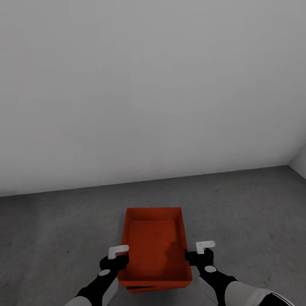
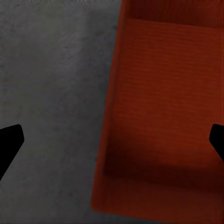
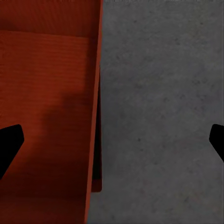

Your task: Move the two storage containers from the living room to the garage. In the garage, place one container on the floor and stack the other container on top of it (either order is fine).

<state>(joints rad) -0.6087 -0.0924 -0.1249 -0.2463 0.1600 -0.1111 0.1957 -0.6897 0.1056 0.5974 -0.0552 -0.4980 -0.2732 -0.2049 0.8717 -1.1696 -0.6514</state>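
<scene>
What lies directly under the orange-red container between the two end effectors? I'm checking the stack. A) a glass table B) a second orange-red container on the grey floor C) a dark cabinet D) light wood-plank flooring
B: in the head view, the edge of a second container peeks out beneath the upper container, and rough grey floor surrounds both; the right wrist view shows a lower red edge too.

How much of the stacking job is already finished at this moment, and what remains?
Looks done: an orange-red container sits on another whose edge peeks out beneath it, on the dark grey floor by a pale wall. In hand: the left gripper and right gripper straddle the top container's side walls, fingers spread. Left: withdrawing the arms, probably; whether the stack sits square is unclear.
</scene>
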